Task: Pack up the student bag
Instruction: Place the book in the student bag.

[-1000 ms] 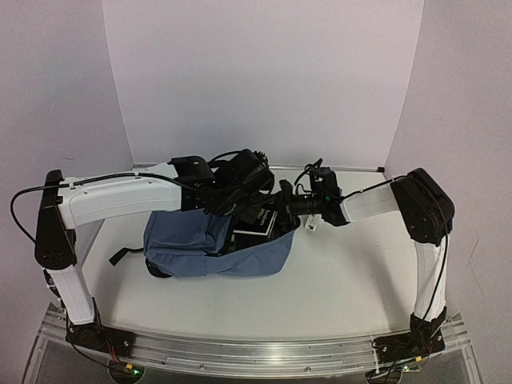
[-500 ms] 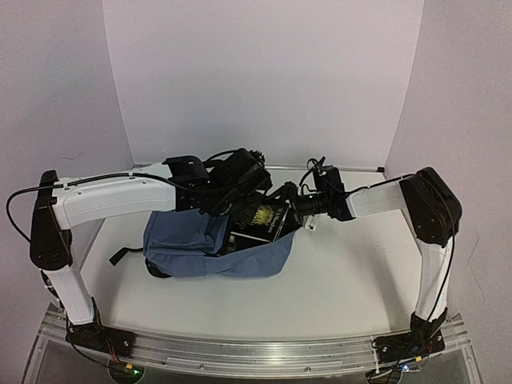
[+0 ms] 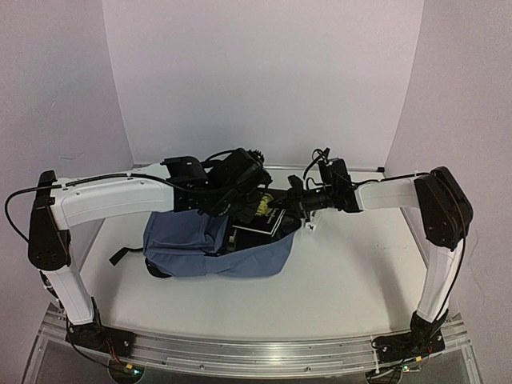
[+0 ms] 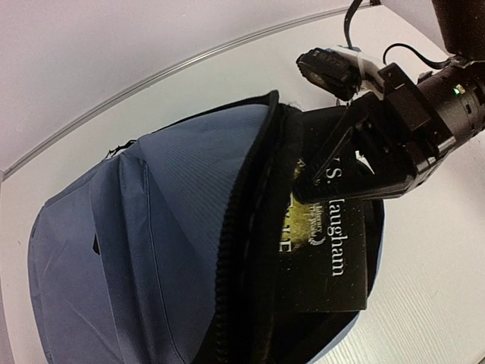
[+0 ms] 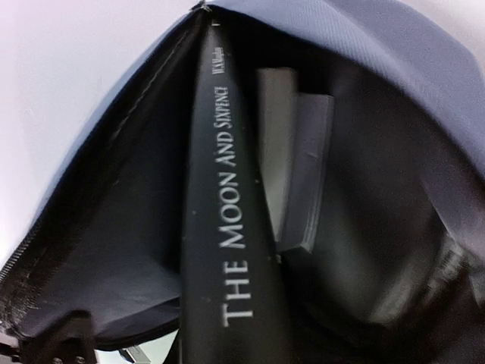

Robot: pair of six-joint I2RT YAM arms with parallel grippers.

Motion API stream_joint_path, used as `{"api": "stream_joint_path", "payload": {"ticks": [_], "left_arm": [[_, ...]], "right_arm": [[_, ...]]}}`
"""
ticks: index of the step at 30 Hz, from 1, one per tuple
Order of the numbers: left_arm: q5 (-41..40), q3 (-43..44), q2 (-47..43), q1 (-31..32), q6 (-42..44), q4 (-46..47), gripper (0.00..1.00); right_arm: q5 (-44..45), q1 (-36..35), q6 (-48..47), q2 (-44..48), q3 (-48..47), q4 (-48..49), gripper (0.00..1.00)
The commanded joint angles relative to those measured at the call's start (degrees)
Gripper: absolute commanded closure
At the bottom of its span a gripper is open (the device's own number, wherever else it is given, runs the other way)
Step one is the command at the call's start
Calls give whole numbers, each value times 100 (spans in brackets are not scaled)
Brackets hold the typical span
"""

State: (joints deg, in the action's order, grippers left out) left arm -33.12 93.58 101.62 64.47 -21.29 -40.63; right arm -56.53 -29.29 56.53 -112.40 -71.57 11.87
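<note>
Slate-blue fabric marks the student bag (image 3: 192, 244), which lies on its side on the white table (image 3: 344, 272), left of centre, with its mouth open toward the right arm. A black strap (image 3: 124, 256) trails from its left end.

From above, both wrists crowd over that mouth and little can be made out there. The left gripper (image 3: 232, 204) sits at the raised upper rim with its jaws together, pinching the rim. The right gripper (image 3: 284, 206) reaches in from the right.

The left wrist view shows what the overhead hides. The dark zip edge (image 4: 242, 250) runs along the lifted flap. A black paperback (image 4: 326, 258) with white and gold lettering on its cover sits half inside the mouth. The right gripper is clamped on the book's outer end, one finger (image 4: 333, 140) lying across the cover. The left arm's own fingers do not show in this view.

The right wrist view looks straight into the bag. It alone shows the book's spine, lettered "The Moon and Sixpence". It stands on edge against the left wall of the dark lining. Beside the book, deeper in, are the pale page edges of two more books (image 5: 292, 167), set close together. Part of one black finger (image 5: 57, 337) shows at the lower left.
</note>
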Motion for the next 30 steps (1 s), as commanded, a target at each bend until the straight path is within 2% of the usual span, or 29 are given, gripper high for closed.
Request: {"api": "stream_joint_path", "payload": {"ticks": [1,9,11,12,15,19,22,26,27,30], "left_arm": [[4,96,-366,40,3,359,100],[74,90,-350,11,8,338,100],[93,84,-332,11,-12,317,100],[96,73,-329,6,-27,304,100],[93,48,-363,7,-58,272,100],[91,-27,-454,-5,-66,315,100],[80,-52,-465,-7,-67,329,100],[80,-65,-447,-16,-68,345,100],[84,-73,-443,-20,-68,346,100],[87,-77,-439,-26,-58,366,100]], "right_arm": [[-329,-308,743,-502,-427,1143,100],[-398,-652,1185,-1458,-1393,1409,100],[-309,-648,1213,-1648,-1594,1379,89],[-280,-643,1232,-1702,-1639,1350,76],[-83,-569,1029,-1568,-1470,980,51],[351,-372,126,-1087,-1187,-201,38],[501,-299,-89,-804,-975,-521,36],[612,-296,-281,-542,-758,-762,25],[595,-296,-285,-506,-722,-762,25],[582,-296,-326,-420,-651,-765,37]]}}
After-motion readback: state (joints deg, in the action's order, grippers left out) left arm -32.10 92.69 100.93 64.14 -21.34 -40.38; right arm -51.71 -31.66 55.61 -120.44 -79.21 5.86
